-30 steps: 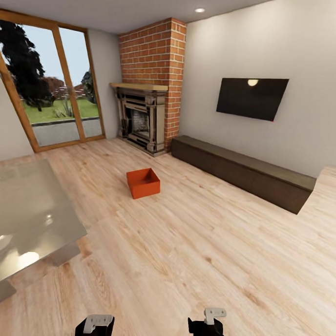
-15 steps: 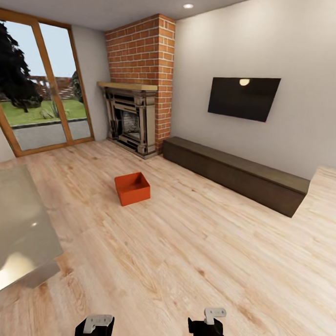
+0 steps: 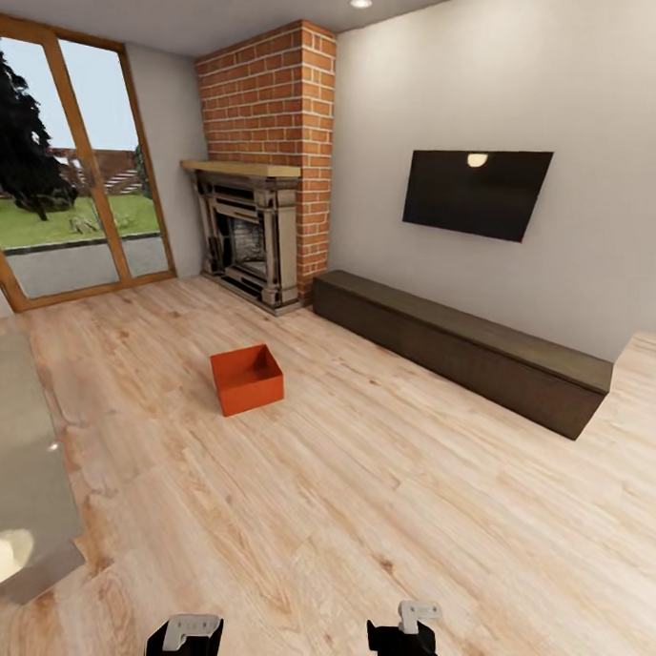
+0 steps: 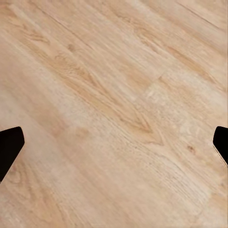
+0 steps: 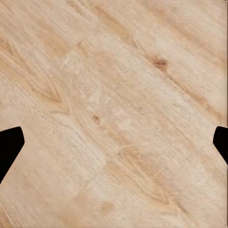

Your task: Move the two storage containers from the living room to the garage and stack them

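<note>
I am in the living room, on its light wood-plank floor [image 3: 378, 483]. One orange-red open-top storage container [image 3: 247, 379] sits on the planks a few metres ahead and to the left, in front of the red-brick fireplace [image 3: 251, 224]. It looks empty. My left gripper [image 3: 186, 637] and right gripper [image 3: 412, 642] hang low at the near edge, far from the container. In the wrist views the left gripper [image 4: 114, 147] and right gripper [image 5: 114, 147] are open, fingertips wide apart over bare planks. The garage is out of view.
A glass-topped table [image 3: 16, 467] juts in at the near left. A long dark low bench [image 3: 461, 348] runs along the right wall under the wall TV [image 3: 475, 191]. Tall glazed doors [image 3: 66, 202] stand at the far left. Open planks lie between me and the container.
The camera has advanced and turned right: the fireplace and the container sit further left in the picture, and less of the glass table shows. Both grippers hold the same pose.
</note>
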Available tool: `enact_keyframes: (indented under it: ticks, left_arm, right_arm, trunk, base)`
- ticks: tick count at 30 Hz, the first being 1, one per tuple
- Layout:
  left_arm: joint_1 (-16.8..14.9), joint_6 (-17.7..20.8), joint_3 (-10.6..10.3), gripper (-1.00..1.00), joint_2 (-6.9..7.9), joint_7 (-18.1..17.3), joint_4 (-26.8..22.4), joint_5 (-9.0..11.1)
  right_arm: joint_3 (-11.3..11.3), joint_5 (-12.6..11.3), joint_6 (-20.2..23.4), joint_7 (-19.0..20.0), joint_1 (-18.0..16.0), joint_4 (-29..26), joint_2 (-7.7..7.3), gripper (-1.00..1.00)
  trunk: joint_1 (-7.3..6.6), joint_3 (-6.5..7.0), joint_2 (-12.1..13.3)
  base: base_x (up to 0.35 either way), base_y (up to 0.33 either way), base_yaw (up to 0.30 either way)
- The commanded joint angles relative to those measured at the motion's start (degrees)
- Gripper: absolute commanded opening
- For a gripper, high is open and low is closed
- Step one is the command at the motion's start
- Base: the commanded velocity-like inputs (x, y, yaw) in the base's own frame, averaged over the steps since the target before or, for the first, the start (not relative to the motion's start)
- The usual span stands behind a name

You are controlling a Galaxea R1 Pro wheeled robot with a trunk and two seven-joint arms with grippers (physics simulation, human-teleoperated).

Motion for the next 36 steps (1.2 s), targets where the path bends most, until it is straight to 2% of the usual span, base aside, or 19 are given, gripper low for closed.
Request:
enact_keyframes:
  ticks: [1,8,22,29,36]
  left_arm:
    - [-0.04,-0.18,0.15,1.0,-0.02,-0.11,0.04,0.03]
    - [-0.04,-0.18,0.17,1.0,-0.02,-0.11,0.09,0.0]
    - [-0.04,-0.18,0.19,1.0,-0.02,-0.1,0.06,0.02]
    - [-0.04,-0.18,0.19,1.0,-0.02,-0.11,0.08,0.03]
    - [-0.04,-0.18,0.2,1.0,-0.02,-0.11,0.06,0.0]
  right_arm:
    - [0.09,0.03,-0.18,-0.11,-0.03,0.03,0.0,1.0]
    - [0.09,0.04,-0.18,-0.11,-0.02,0.06,0.0,1.0]
    - [0.09,0.05,-0.18,-0.12,-0.03,0.06,0.0,1.0]
    - [0.09,0.05,-0.18,-0.09,-0.04,0.07,0.0,1.0]
    - [0.09,0.05,-0.18,-0.1,-0.04,0.06,0.0,1.0]
  trunk:
    - [0.04,-0.05,-0.03]
    - [0.04,-0.13,-0.03]
    - [0.04,-0.53,-0.03]
    - [0.04,-0.58,-0.03]
    - [0.04,-0.63,-0.03]
  base:
    - [0.346,-0.13,0.0]
    - [0.346,-0.13,0.059]
    - [0.346,-0.13,0.245]
    - [0.346,-0.13,0.082]
    - [0.346,-0.13,0.224]
